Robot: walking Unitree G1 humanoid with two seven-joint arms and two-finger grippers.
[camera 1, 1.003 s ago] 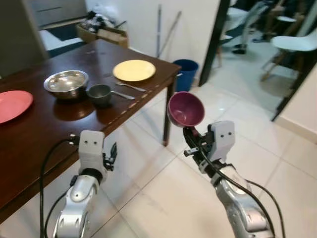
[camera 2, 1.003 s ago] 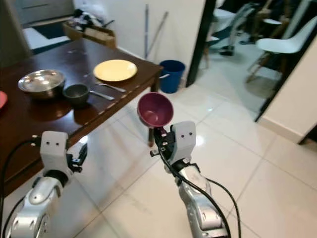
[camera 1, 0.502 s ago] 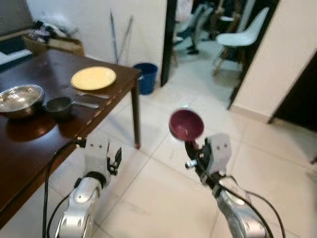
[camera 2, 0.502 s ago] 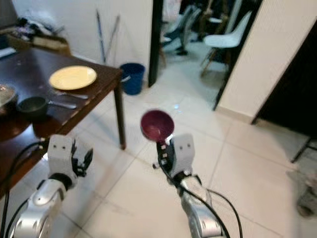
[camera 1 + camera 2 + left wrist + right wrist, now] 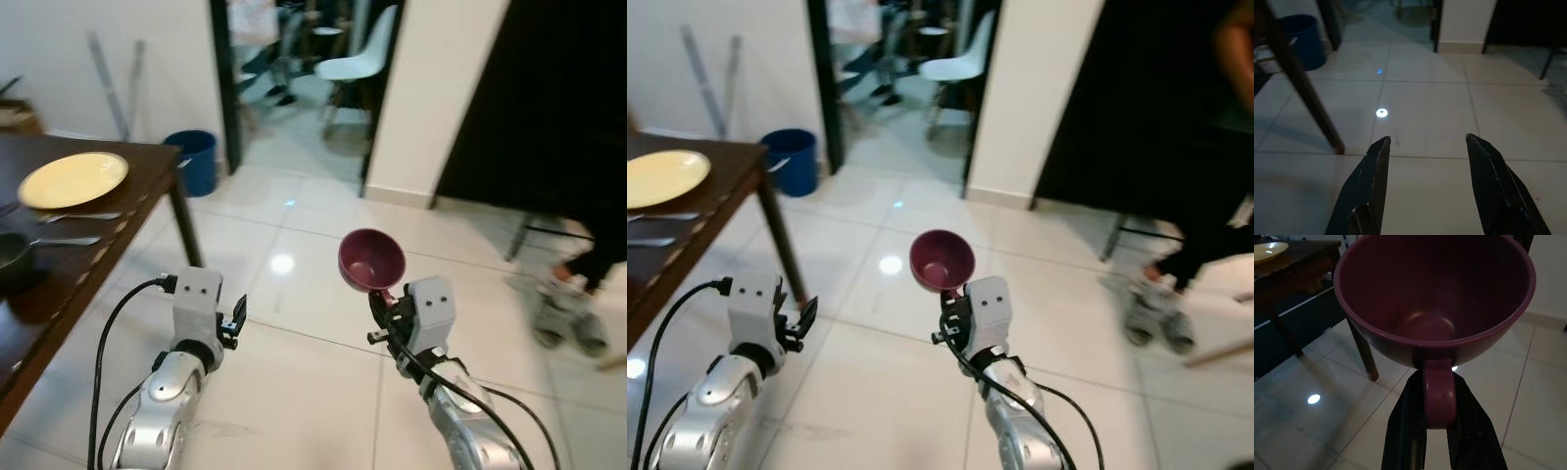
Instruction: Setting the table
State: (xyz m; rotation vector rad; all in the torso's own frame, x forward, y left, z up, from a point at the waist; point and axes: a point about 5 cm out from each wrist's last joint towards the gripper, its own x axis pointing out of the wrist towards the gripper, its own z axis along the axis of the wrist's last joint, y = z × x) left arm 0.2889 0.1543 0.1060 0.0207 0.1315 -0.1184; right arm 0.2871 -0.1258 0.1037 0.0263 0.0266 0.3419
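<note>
Above the tiled floor (image 5: 294,352) | my right gripper (image 5: 1437,428) pinches the handle of a maroon cup (image 5: 371,261), held upright in the air | my left gripper (image 5: 1425,147) hangs with fingers spread, empty | dark table (image 5: 59,284) with yellow plate (image 5: 72,179) at my left

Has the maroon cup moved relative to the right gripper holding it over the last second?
No. The maroon cup sits the same way above the right gripper, handle pinched. The camera swung right and the grippers moved with it: the table slid leftward.
</note>
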